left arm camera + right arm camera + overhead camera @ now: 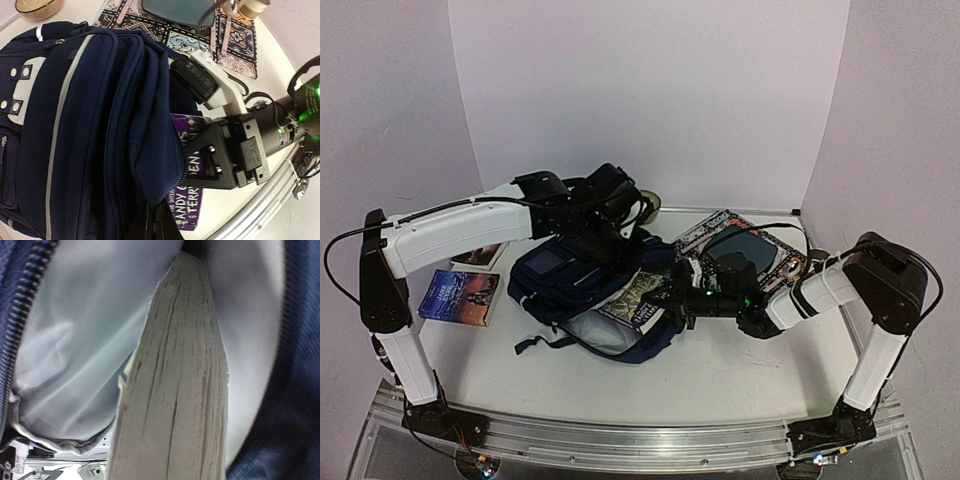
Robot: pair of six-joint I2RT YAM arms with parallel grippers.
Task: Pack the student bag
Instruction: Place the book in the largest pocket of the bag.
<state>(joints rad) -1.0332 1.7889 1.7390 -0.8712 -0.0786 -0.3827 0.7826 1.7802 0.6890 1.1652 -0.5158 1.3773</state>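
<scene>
The student bag [565,280] lies in the middle of the white worktop [740,375], well back from the metal rail [640,445] along the curved near edge. A broad band of bare surface runs between bag and rail. On the far side, the bag comes close to the backdrop wall.

To the left lie a blue-covered book [460,297] and, behind it, a second book [480,255] partly under the left arm. To the right, just beyond the right arm, is a patterned flat piece [715,228] with a dark teal item [750,245] on it. A tan bowl [37,7] sits behind the bag, and a pale roll [255,6] is at the far right. The right arm crosses the space between the bag and the patterned piece.

The bag lies flat with its pocketed front upward. Its long axis seems to run from far-left to near-right. Its unzipped mouth gapes toward the near-right and shows grey lining.

The left gripper [150,225] is closed at the upper edge of the mouth, and a fold of navy fabric runs in between its fingers. The right gripper [672,296] is clamped narrowly on a purple-covered paperback [635,298]. The paperback lies cover-up, partly inside the mouth, with its page block facing the right wrist camera.
</scene>
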